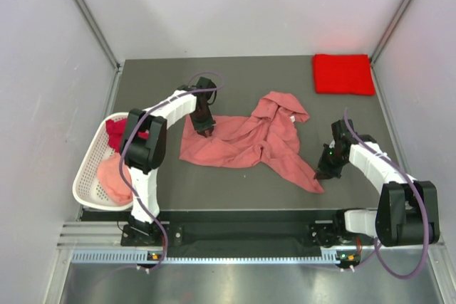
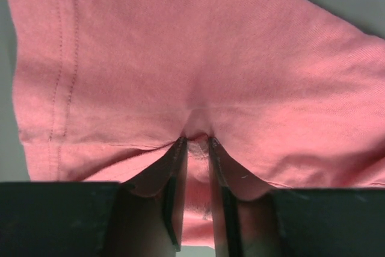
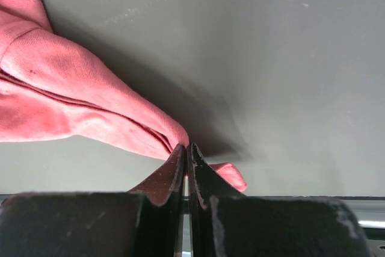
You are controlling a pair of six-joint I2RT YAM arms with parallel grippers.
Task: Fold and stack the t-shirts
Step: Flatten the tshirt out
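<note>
A salmon pink t-shirt (image 1: 242, 140) lies crumpled and partly spread on the dark table. My left gripper (image 1: 205, 132) presses down on its upper left part. In the left wrist view the jaws (image 2: 197, 141) stand narrow, with a puckered fold of the cloth (image 2: 180, 46) pinched between the tips. My right gripper (image 1: 320, 174) sits at the shirt's lower right corner. In the right wrist view it (image 3: 186, 147) is shut on that thin edge of the shirt (image 3: 54, 88). A bright red t-shirt (image 1: 343, 74) lies folded at the back right.
A white slotted basket (image 1: 89, 176) stands at the left edge beside the left arm. It holds a dark crimson shirt (image 1: 115, 133) and a pale pink one (image 1: 114, 176). Grey walls close in the table on three sides.
</note>
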